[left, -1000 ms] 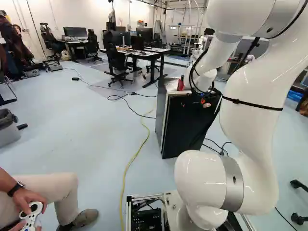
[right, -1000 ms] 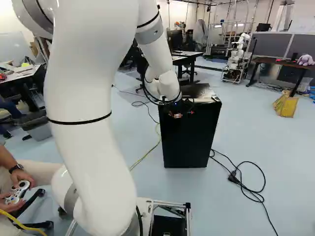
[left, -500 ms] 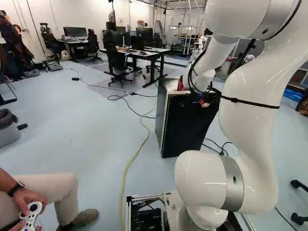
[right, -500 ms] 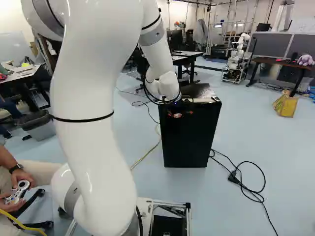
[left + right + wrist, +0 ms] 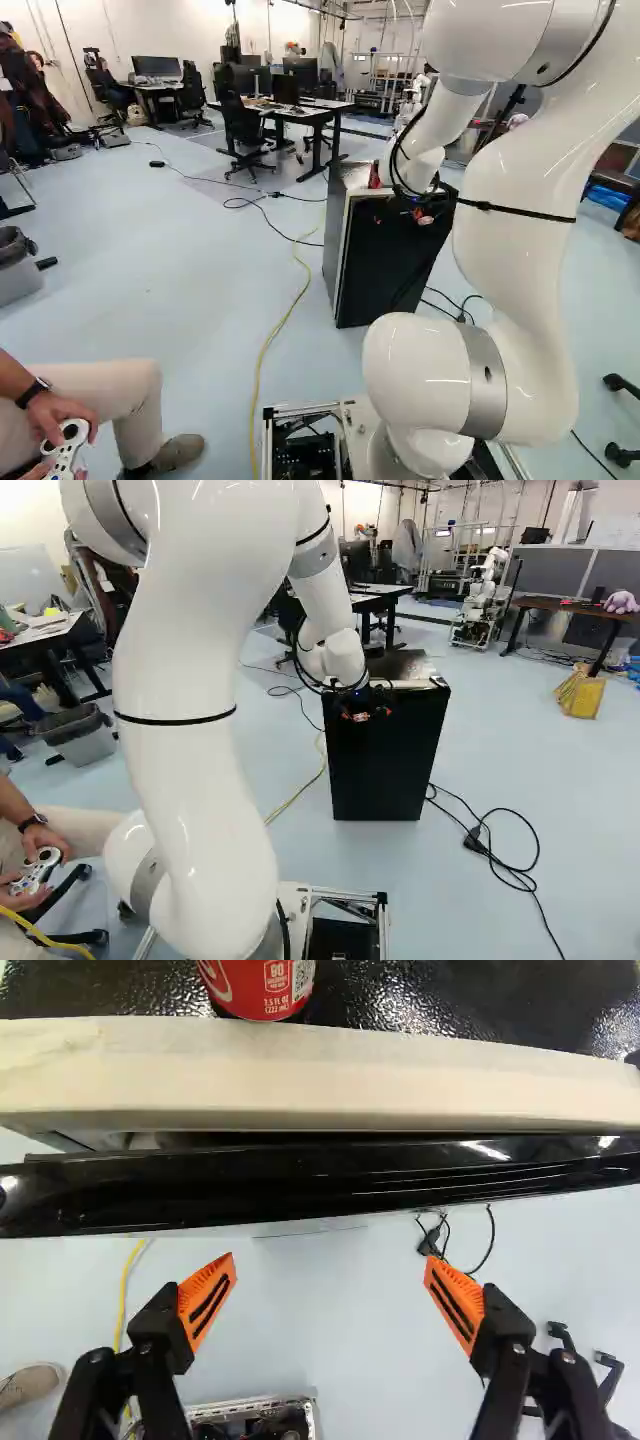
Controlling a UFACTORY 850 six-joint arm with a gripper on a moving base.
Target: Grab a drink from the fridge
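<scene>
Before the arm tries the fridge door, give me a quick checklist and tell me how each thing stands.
1. Gripper open: ok, fingers wide apart.
2. Nothing held: ok, no object between the pads.
3. Door edge between the pads: not ok, it lies ahead of them.
4. Red can off the door: ok, it is on the fridge top.
5. Drink waiting inside: cannot tell, the interior is hidden.
</scene>
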